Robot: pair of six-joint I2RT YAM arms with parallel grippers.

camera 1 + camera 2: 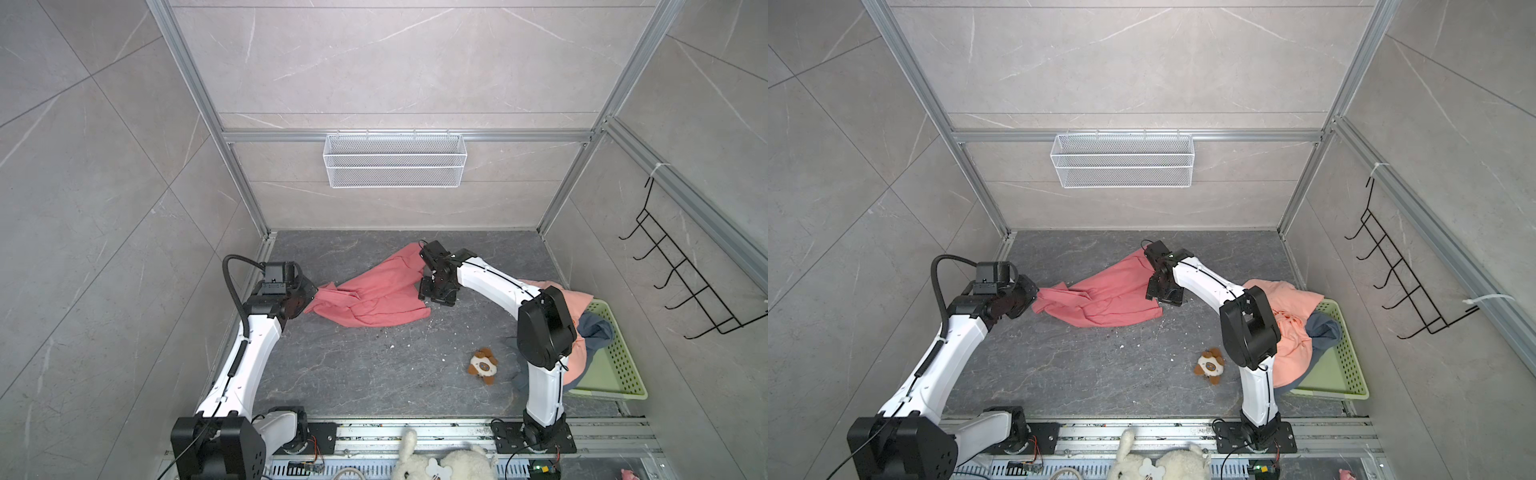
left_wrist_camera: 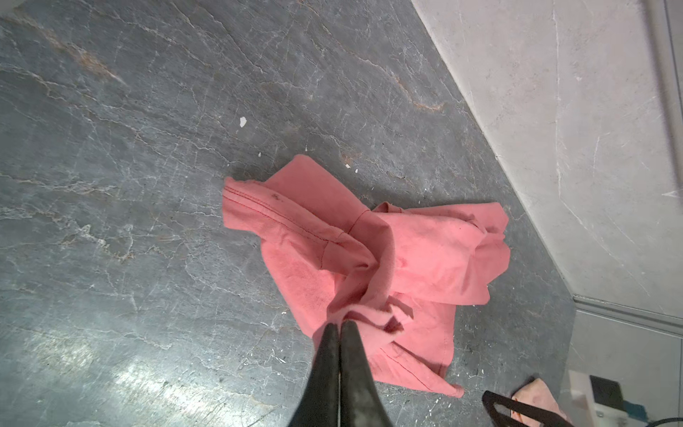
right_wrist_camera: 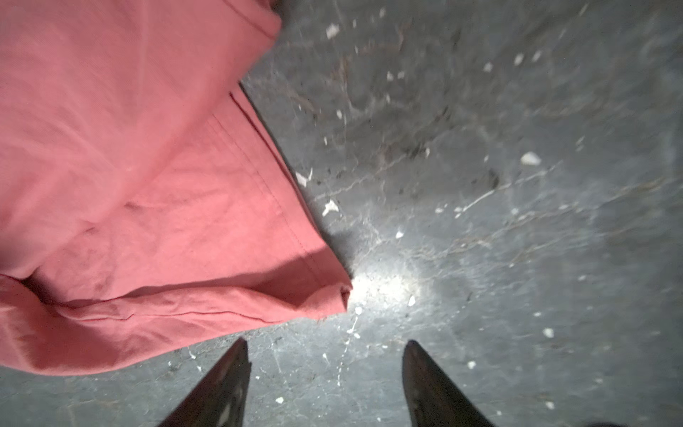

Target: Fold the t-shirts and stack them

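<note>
Coral-red t-shirt point(image 2: 425, 251), one edge inside the left end effector point(image 2: 339, 326)

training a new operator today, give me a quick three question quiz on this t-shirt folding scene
1. True or false: the left gripper is shut on the red t-shirt.
2. Where are the peach t-shirt and the blue-grey t-shirt? A) folded in a neat stack B) heaped in and over the green basket C) spread flat beside the red one
3. Fill in: the right gripper has its jaws ____ over the table, holding nothing.
Key: 1 true; 2 B; 3 open.
</note>
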